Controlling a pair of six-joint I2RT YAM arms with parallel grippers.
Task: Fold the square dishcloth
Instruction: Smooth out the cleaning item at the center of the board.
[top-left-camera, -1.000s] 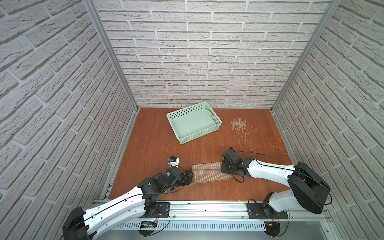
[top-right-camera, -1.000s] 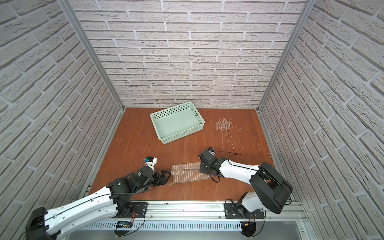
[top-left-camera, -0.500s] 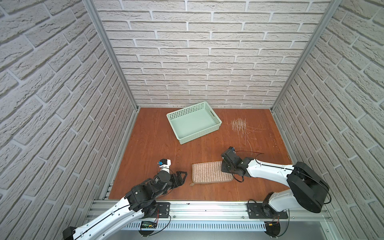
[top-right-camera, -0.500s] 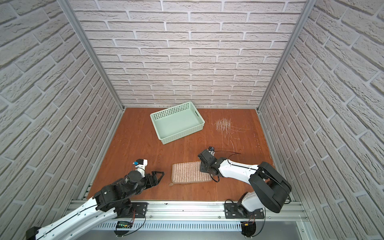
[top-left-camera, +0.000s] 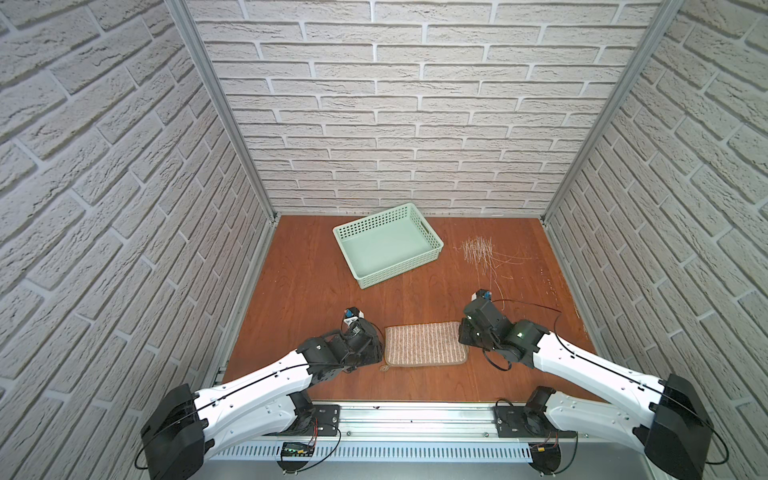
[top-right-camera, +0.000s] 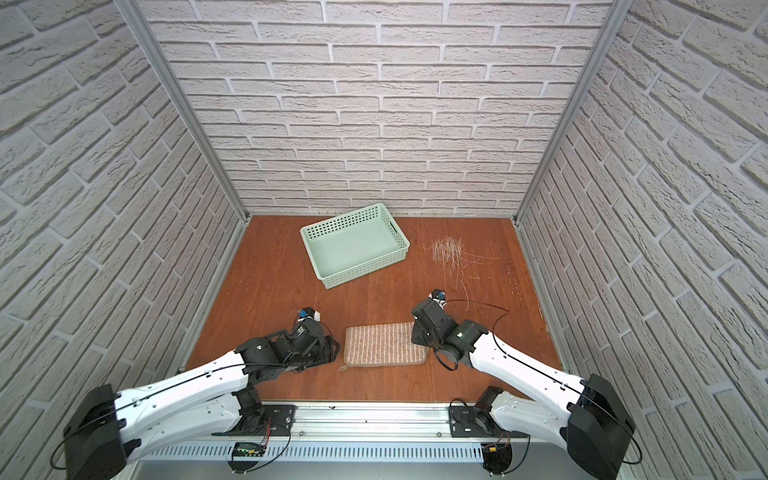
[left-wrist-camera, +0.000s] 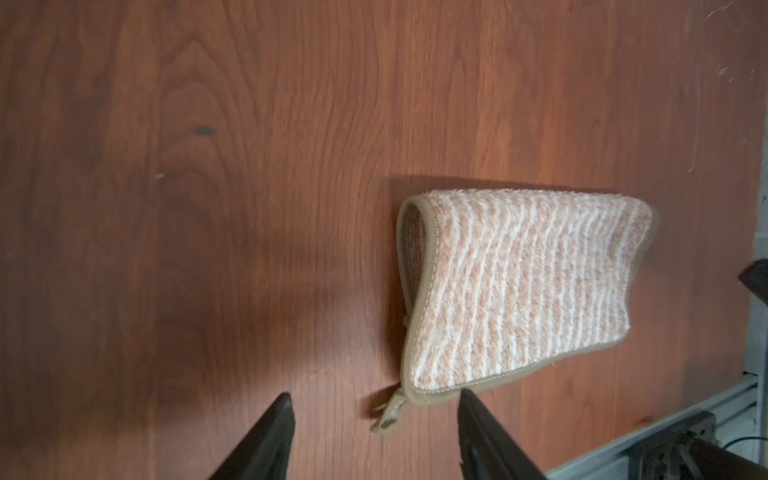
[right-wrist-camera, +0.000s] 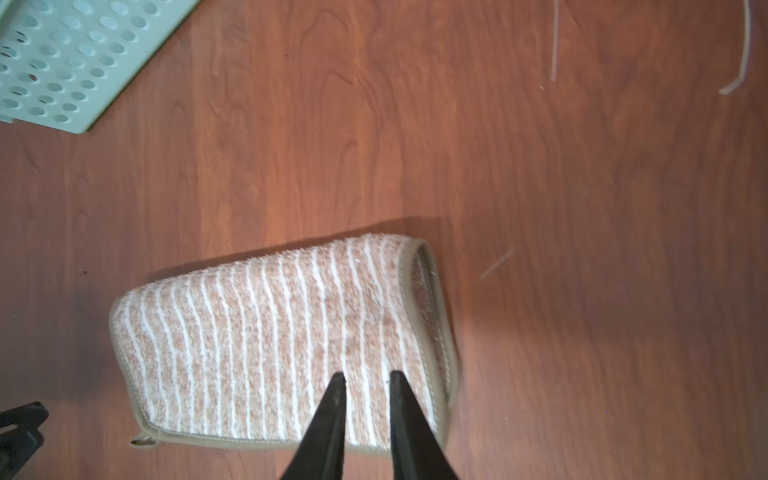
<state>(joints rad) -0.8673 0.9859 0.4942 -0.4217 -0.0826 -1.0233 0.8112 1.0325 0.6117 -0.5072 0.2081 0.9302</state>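
Note:
The square dishcloth (top-left-camera: 424, 343) (top-right-camera: 384, 345), tan-pink with cream stripes and brownish edging, lies folded in half on the wooden table near the front. Its corner loop (left-wrist-camera: 386, 419) sticks out at the front left corner. My left gripper (top-left-camera: 376, 349) (left-wrist-camera: 374, 392) sits low at the cloth's left end, open, with the loop and bare wood between its fingers. One finger (left-wrist-camera: 471, 415) is beside the cloth's edge (left-wrist-camera: 519, 291). My right gripper (top-left-camera: 463, 336) (right-wrist-camera: 368, 374) hovers over the cloth's right end (right-wrist-camera: 270, 340), jaws narrowly apart, with no cloth pinched.
A mint-green perforated basket (top-left-camera: 397, 270) (top-right-camera: 361, 272) (right-wrist-camera: 62, 62) stands empty toward the back, left of centre. Pale thin strands or scratches (top-left-camera: 478, 249) mark the wood at the back right. Brick-pattern walls close three sides. A metal rail (top-left-camera: 415, 415) runs along the front.
The cloth, stretched between both grippers a second ago, now lies flat and folded. My left gripper let go, drew back left, then returned to the cloth's left edge with narrower jaws. The right jaws have parted slightly.

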